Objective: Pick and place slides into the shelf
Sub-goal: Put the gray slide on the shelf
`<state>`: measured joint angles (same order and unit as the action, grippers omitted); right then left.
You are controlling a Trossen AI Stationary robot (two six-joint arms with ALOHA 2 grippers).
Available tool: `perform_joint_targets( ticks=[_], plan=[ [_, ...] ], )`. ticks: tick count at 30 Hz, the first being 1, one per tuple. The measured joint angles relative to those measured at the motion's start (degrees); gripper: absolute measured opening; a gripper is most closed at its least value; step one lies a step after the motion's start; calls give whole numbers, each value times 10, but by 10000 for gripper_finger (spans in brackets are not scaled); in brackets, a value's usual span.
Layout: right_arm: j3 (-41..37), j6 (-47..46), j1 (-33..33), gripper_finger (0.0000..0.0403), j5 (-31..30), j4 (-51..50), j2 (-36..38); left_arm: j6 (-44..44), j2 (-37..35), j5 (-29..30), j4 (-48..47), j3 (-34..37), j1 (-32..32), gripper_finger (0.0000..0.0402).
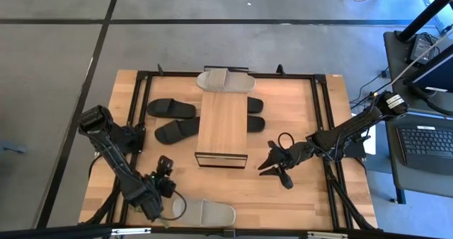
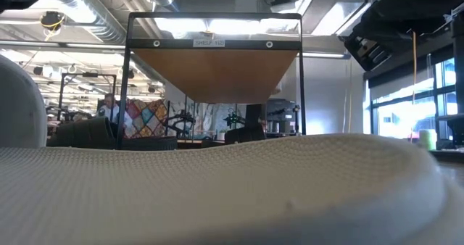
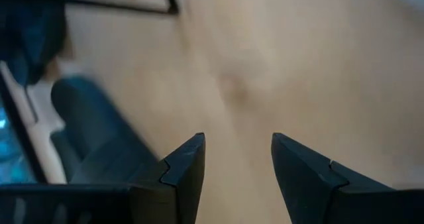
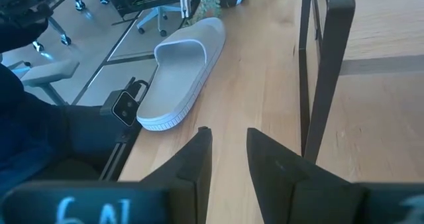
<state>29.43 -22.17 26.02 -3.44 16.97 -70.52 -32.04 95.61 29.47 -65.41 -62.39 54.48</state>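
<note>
The shelf (image 1: 223,129) stands at mid table, its wood top (image 2: 214,64) on a dark frame. One beige slide (image 1: 225,81) lies at its far end. Another beige slide (image 1: 205,212) (image 4: 182,71) lies sole down by the near edge, filling the low view (image 2: 217,187). Two black slides (image 1: 171,109) (image 1: 177,131) lie left of the shelf. Two more (image 1: 255,106) (image 1: 255,124) poke out from under its right side. My left gripper (image 1: 165,162) (image 3: 238,151) hangs open over bare table, between the near beige slide and the shelf. My right gripper (image 1: 266,159) (image 4: 228,141) is open right of the shelf's near end, holding nothing.
A black metal frame (image 1: 322,112) runs around the tabletop. The shelf's dark leg (image 4: 324,65) stands close ahead of my right gripper. A desk with a laptop (image 1: 425,143) stands off the table's right side. Bare wood (image 1: 233,189) lies between the shelf and the near edge.
</note>
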Motion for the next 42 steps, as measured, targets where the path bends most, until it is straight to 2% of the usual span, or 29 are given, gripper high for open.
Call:
perform_joint_targets(
  ticks=[12, 17, 24, 28, 32, 36, 42],
  plan=[
    [0, 1, 0, 97, 0, 0, 0, -124, 0, -1, -110, 0, 31, 165],
    [0, 1, 0, 97, 0, 0, 0, -148, 0, 4, -144, -10, 41, 165],
    [0, 1, 0, 97, 0, 8, 0, -136, 0, 103, -183, -51, 41, 165],
    [0, 1, 0, 97, 0, 9, 0, -92, 0, 145, -167, -80, 41, 165],
    [0, 1, 0, 97, 0, 9, 0, 19, 0, 192, -75, -97, 40, 165],
    [0, 1, 0, 97, 0, 9, 0, 149, 0, 193, 30, -98, 39, 165],
    [0, 1, 0, 97, 0, 10, 0, 282, 0, 176, 155, -98, 17, 165]
  ],
)
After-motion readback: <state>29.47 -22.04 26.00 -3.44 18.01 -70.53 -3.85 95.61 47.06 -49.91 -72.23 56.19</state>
